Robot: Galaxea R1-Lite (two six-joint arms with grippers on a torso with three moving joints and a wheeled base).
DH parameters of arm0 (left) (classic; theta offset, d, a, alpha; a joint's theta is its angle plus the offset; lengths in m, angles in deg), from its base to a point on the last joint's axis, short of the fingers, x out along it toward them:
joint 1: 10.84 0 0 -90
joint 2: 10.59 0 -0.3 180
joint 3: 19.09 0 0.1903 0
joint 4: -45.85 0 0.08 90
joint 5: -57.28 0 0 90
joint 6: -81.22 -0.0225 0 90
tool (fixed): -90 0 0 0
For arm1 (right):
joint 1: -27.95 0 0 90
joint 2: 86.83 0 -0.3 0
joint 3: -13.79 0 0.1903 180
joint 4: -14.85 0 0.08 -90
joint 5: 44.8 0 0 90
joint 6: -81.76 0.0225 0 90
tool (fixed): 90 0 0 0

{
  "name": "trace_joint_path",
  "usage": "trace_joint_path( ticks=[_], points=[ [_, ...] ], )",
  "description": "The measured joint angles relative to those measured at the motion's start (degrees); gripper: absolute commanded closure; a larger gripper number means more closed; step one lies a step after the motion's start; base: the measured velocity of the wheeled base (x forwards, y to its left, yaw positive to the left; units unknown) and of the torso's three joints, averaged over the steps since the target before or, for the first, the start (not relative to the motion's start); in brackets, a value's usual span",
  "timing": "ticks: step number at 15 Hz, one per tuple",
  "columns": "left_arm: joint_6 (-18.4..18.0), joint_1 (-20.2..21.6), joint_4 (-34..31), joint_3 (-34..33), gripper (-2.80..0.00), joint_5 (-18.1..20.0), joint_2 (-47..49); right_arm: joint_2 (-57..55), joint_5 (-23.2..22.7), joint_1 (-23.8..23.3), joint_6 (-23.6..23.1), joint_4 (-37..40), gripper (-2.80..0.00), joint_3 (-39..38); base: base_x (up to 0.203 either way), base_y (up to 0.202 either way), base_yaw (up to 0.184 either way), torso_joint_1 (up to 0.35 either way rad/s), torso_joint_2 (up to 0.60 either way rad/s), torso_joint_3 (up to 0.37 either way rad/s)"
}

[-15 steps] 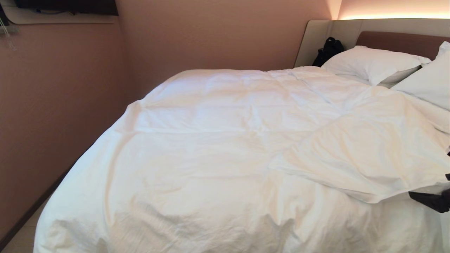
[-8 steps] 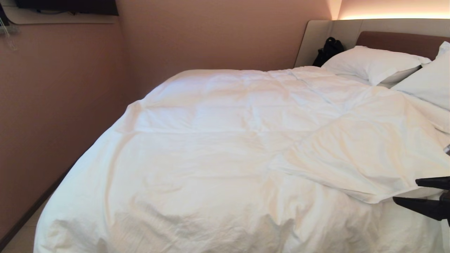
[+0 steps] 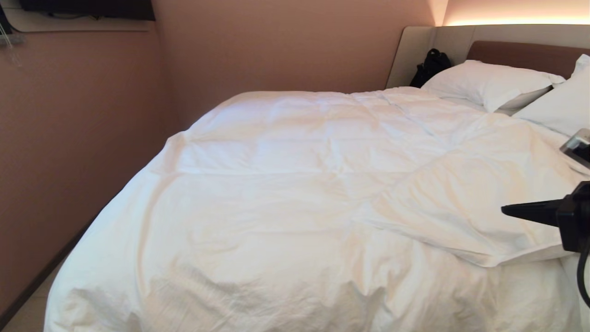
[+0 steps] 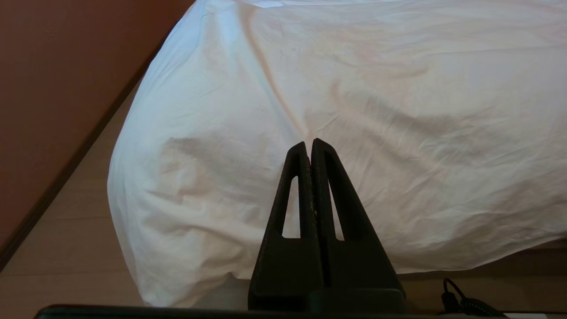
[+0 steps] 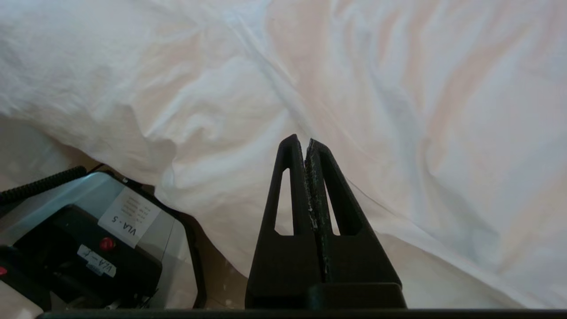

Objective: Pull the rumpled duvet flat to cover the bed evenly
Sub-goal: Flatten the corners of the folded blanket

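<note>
Nearest you, at the right edge of the head frame, your right end effector [image 3: 507, 210] hangs clenched on nothing, tips pointing left over the folded-back flap of the duvet [image 3: 295, 193]. That flap's free edge runs along the lower right of the frame, just below the tips, so the right arm is the nearer one. The left end effector [image 4: 311, 144] sits clenched low by the bed's [image 3: 417, 55] foot corner. Farther up, the duvet looks flat, as far as I can judge. A second ago the right fingers were spread and lower; now they have shut and risen.
</note>
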Motion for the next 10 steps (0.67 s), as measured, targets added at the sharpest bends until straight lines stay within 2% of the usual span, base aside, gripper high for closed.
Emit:
trace_joint_path(
  ticks=[2, 4, 7, 10],
  points=[
    [0.0, 0.0, 0.0, 0.0, 0.0, 0.0, 0.0, -3.8, 3.0, 4.7, 0.3, -1.6, 0.0, 0.2, 0.0, 0.0, 0.0, 0.0, 0.0, 0.0],
    [0.0, 0.0, 0.0, 0.0, 0.0, 0.0, 0.0, -8.2, 6.8, 7.5, 0.3, -4.3, 0.0, -1.1, 0.0, 0.0, 0.0, 0.0, 0.0, 0.0],
    [0.0, 0.0, 0.0, 0.0, 0.0, 0.0, 0.0, -13.8, 14.7, 8.8, 0.0, -10.0, 0.0, -3.0, 0.0, 0.0, 0.0, 0.0, 0.0, 0.0],
    [0.0, 0.0, 0.0, 0.0, 0.0, 0.0, 0.0, -18.1, 24.7, 8.9, -0.7, -15.8, 0.0, -4.2, 0.0, 0.0, 0.0, 0.0, 0.0, 0.0]
  ],
)
